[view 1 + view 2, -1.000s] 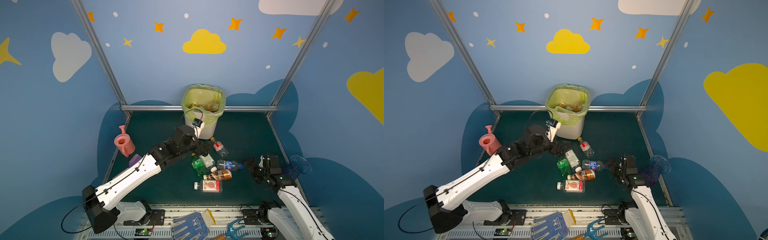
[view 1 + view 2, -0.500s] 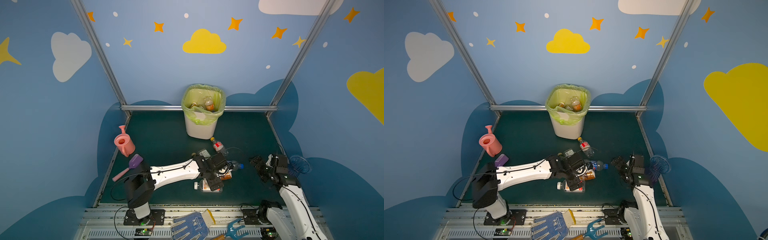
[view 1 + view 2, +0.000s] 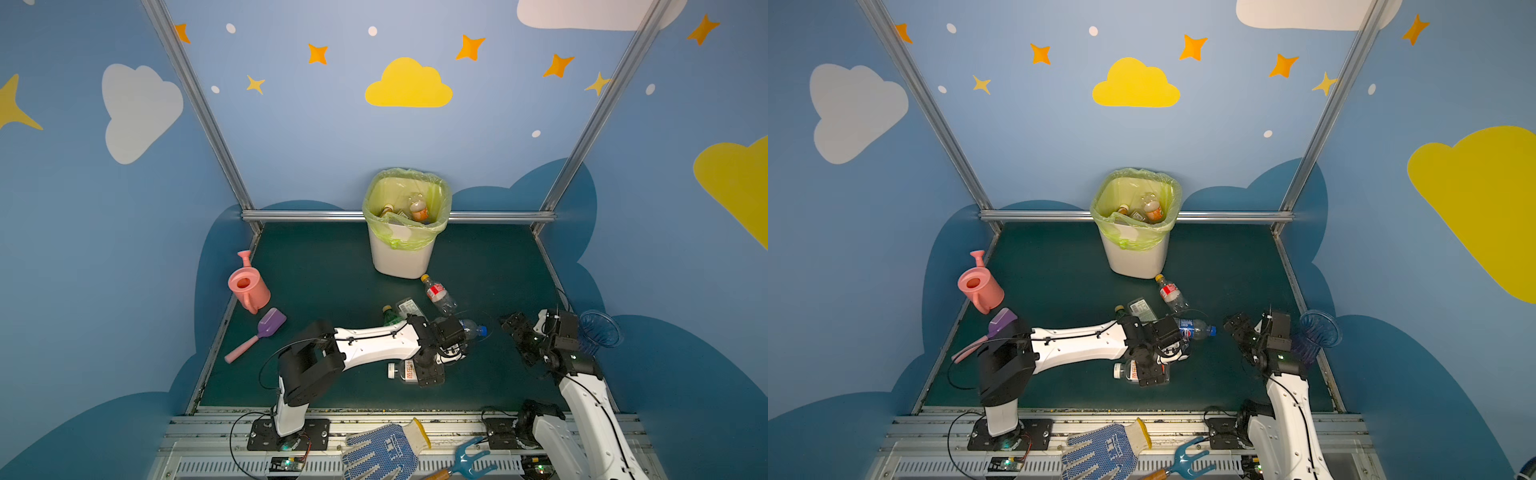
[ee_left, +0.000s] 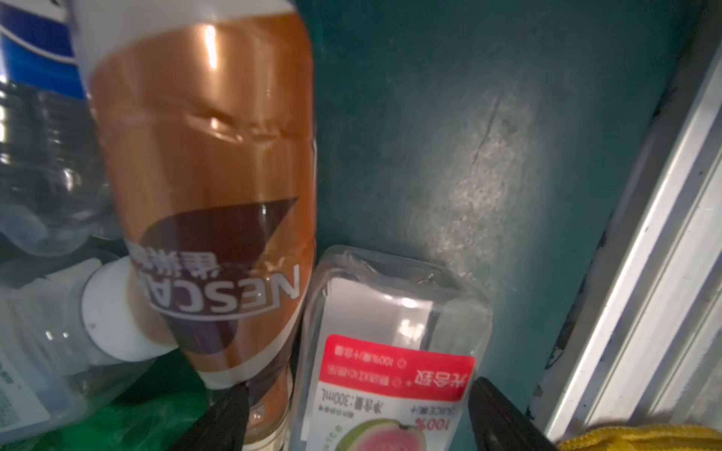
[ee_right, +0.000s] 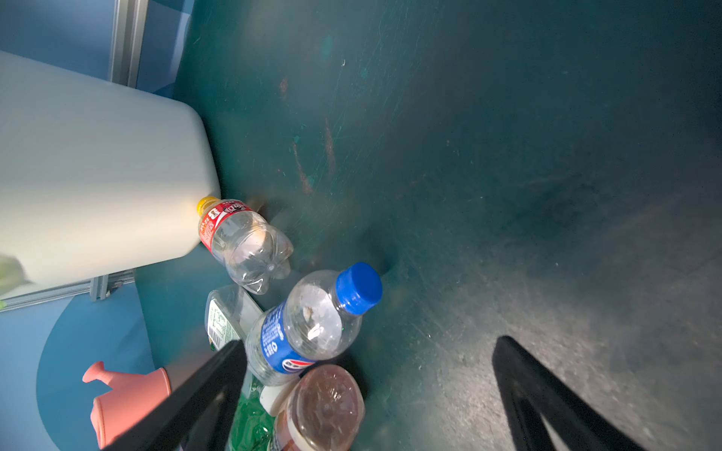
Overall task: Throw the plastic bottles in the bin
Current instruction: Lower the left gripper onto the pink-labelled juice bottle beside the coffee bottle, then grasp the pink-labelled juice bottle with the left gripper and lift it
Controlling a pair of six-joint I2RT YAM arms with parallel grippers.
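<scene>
The white bin [image 3: 401, 262] [image 3: 1136, 262] holds bottles [image 3: 417, 210]. On the floor before it lie a red-labelled bottle [image 3: 438, 295] [image 5: 242, 238], a blue-capped one [image 3: 471, 328] [image 5: 308, 324], a green one [image 3: 390, 316] and a clear flat one [image 3: 409, 308]. My left gripper [image 3: 430, 374] [image 4: 357, 388] is down over a guava juice bottle [image 4: 390, 351] [image 3: 1126, 370]. Its open jaws straddle that bottle and the neck of a brown coffee bottle [image 4: 207, 156]. My right gripper [image 3: 519, 336] [image 5: 369, 345] hangs open and empty, right of the blue-capped bottle.
A pink watering can [image 3: 248, 284] and a purple scoop [image 3: 266, 328] sit at the left edge. A blue ribbed cup [image 3: 600, 330] stands behind the right wrist. A glove [image 3: 382, 451] and a blue fork [image 3: 469, 461] lie on the front rail [image 4: 644, 273].
My left arm swung from the bin down to the bottle cluster and settled over the juice bottle, its jaws narrowing. The right gripper drifted slightly right and stayed open.
</scene>
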